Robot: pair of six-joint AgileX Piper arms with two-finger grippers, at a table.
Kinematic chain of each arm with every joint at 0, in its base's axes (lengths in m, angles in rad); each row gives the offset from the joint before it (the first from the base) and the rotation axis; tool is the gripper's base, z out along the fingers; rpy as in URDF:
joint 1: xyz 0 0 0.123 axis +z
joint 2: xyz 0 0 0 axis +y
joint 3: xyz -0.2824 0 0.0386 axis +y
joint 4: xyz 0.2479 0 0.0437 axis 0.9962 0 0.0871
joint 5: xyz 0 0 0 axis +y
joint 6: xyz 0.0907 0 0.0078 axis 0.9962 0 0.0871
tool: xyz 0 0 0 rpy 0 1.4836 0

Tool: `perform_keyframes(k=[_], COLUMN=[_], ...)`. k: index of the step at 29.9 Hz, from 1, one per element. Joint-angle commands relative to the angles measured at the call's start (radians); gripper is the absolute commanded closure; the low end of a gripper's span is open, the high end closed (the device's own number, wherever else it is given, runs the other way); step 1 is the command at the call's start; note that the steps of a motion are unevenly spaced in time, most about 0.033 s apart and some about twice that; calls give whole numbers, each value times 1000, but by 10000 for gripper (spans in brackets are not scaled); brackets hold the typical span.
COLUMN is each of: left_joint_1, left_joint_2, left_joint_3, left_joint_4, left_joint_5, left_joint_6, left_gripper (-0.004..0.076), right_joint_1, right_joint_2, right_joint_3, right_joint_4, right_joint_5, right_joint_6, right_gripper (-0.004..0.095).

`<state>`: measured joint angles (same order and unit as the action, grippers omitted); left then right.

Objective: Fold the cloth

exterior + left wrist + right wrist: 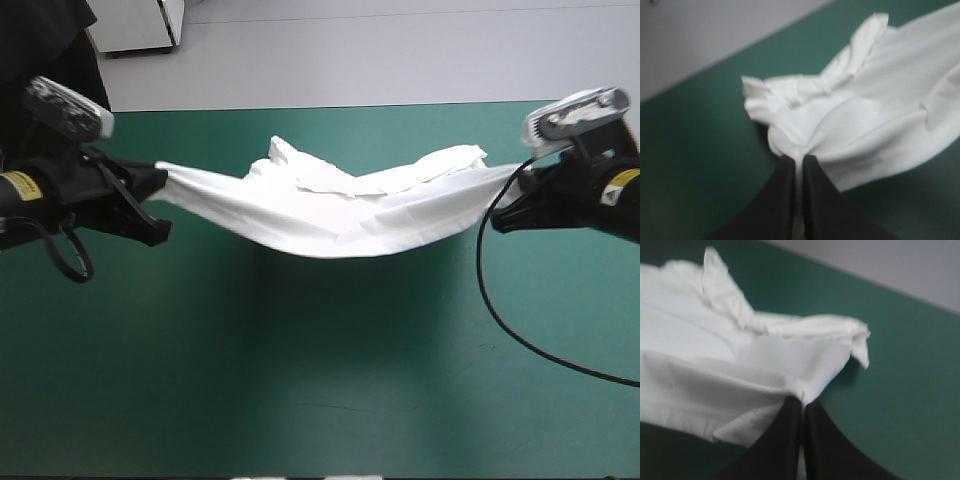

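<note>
T-shirt, seemingly airborne, spans left gripper, right gripper.

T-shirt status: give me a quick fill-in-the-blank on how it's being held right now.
1. The number of grippers holding the T-shirt is ____.
2. The left gripper and the right gripper are each ____ on the fabric.
3. The middle of the fabric sags toward the ____ table cover.
Missing words: two; shut; teal-green.
</note>
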<state>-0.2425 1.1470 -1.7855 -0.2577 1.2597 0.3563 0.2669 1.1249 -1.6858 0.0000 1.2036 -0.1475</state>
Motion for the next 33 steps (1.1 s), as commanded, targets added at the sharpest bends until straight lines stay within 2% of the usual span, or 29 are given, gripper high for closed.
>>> perform_keyframes(k=[1, 8, 14, 20, 22, 27, 33], left_joint_1=[-4, -4, -4, -4, -4, -4, -4], left_joint_2=[-1, 20, 20, 16, 16, 56, 198], left_joint_3=[-194, -454, -593, -675, -679, -679, -678], left_joint_4=[-41, -91, -98, -125, -125, -40, 34], left_joint_5=[-102, -259, -320, -333, -336, -382, -572], left_joint_6=[26, 107, 126, 130, 130, 121, 113], left_gripper=[746, 746, 746, 746, 746, 746, 746], right_joint_1=[0, 0, 0, 0, 0, 0, 0], right_joint_2=[-7, 19, 21, 21, 23, 80, 237], right_joint_3=[-204, -513, -700, -760, -758, -758, -758], right_joint_4=[-16, 12, 53, 191, 202, 158, -16], right_joint_5=[-74, -237, -401, -409, -413, -459, -581], right_joint_6=[3, -28, -72, -130, -140, -140, -115], right_gripper=[922, 922, 922, 922, 922, 923, 923])
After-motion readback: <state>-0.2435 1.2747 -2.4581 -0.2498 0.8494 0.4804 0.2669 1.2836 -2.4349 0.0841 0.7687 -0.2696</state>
